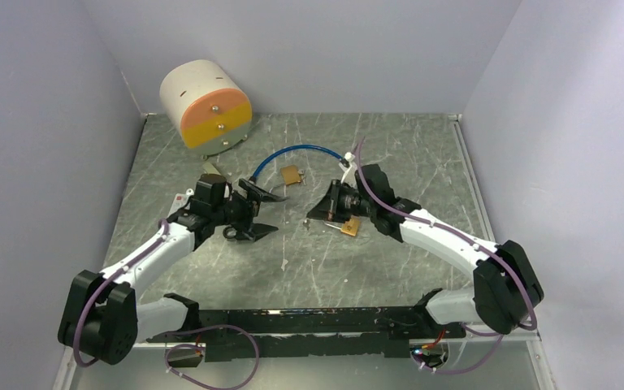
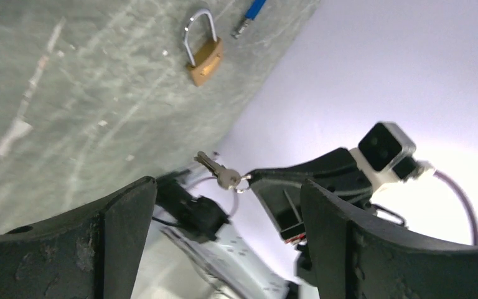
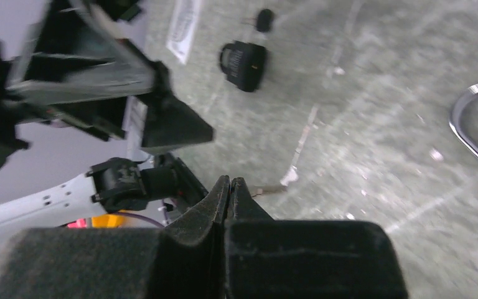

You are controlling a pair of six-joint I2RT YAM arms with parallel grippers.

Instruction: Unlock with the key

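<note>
Key [image 2: 215, 169] is gripped at its ring end by the right gripper [image 3: 230, 182], whose fingers [image 3: 215, 205] are clenched tightly together; it is held clear of the surface [image 1: 422, 162], its blade pointed toward the left gripper [image 1: 266, 213]; the left fingers [image 2: 124, 237] are spread wide, with nothing between them; a brass padlock [image 1: 291, 175] is laid flat on the surface just beside a blue cable [image 1: 301, 149], apart from both grippers; a cream and orange cylinder [image 1: 205, 101] is set at the far left corner.

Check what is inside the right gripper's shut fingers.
A small silver key sticks out from the tips of the right gripper. The part pinched between the fingers is covered, so the exact hold cannot be seen.
</note>
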